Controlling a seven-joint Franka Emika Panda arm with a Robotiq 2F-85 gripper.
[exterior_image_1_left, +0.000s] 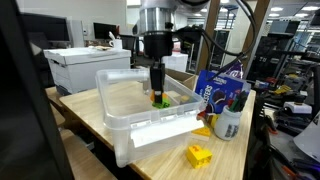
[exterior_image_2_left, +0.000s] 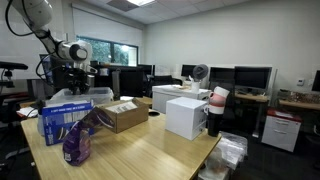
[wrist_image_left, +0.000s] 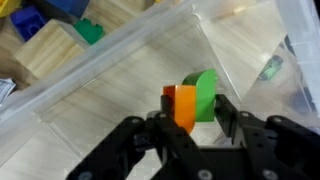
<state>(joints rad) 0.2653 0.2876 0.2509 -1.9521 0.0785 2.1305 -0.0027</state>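
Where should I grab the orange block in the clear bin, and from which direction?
Take the orange block from straight above, jaws on the flat outer faces. It stands upright in the clear bin with a green block flush against one side, so the jaws probably must span both; the bin walls rule out a sideways approach. The gripper grips the pair that way.

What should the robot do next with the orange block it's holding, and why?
Probably lift it and keep the fingers closed. They pinch the orange block low inside the clear bin, a green block sits against it, and a yellow block lies outside the bin.
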